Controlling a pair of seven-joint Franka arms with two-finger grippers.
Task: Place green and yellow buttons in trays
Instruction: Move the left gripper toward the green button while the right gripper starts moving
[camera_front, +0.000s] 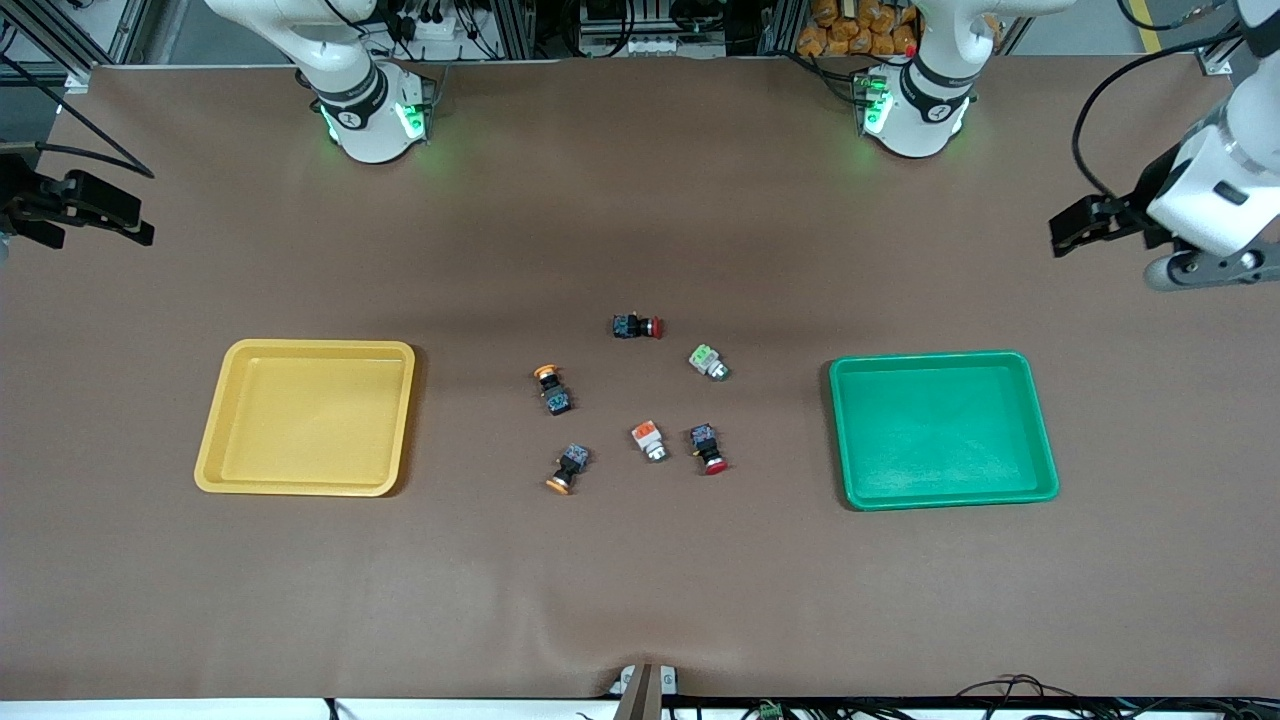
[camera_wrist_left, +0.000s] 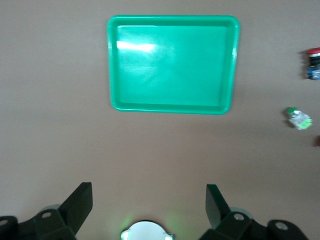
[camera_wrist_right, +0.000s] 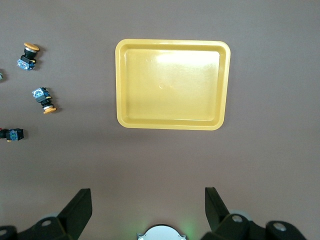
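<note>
Buttons are lying loose on their sides mid-bench between the yellow tray (camera_front: 305, 417) and the green tray (camera_front: 942, 429): one round orange-capped button (camera_front: 551, 388) is pointing its cap toward the robots' bases, the other (camera_front: 567, 469) toward the front camera, while the green square button (camera_front: 708, 361) and orange square button (camera_front: 648, 440) are both lying diagonally, caps toward the bases. Only the right arm is waiting, the left gripper (camera_wrist_left: 149, 204) moving with fingers spread wide and empty near the green tray at the bench's edge, the right gripper (camera_wrist_right: 148, 206) hovering, likewise open and empty, near the yellow tray.
</note>
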